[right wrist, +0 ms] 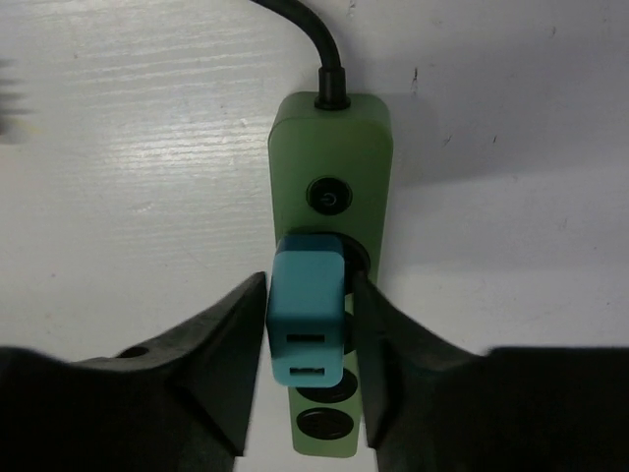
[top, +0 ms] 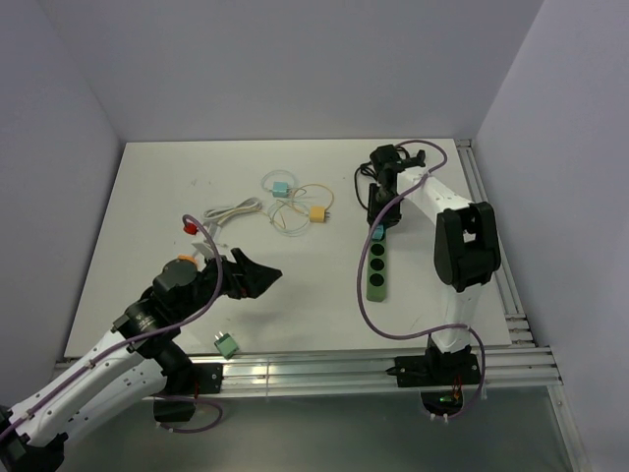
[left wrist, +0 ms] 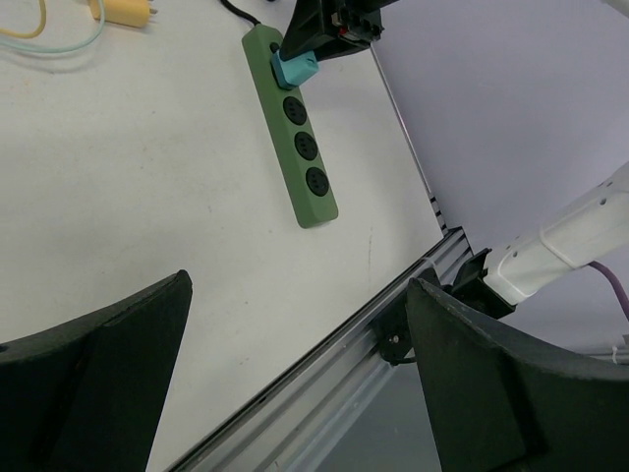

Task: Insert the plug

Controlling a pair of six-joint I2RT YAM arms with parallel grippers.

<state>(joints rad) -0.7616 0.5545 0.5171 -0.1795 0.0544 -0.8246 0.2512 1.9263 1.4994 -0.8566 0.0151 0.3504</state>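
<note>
A teal plug (right wrist: 307, 315) stands in the first socket of the green power strip (right wrist: 329, 147), just below its switch. My right gripper (right wrist: 310, 295) is partly open around the plug: one finger lies flat against its side, the other sits at its far side with barely a sliver between. From above, the right gripper (top: 378, 211) stands over the far end of the power strip (top: 377, 270), the teal plug (top: 376, 233) below it. My left gripper (top: 260, 275) hangs open and empty above the table's near left, well away from the power strip (left wrist: 305, 157) and the plug (left wrist: 295, 69).
A yellow plug (top: 316, 213), a teal plug on thin cable loops (top: 280, 187), a red plug (top: 190, 225) with a white cable (top: 231, 210), and a green plug (top: 225, 343) near the front edge lie left of the strip. Aluminium rails (top: 373, 369) border the table's front and right.
</note>
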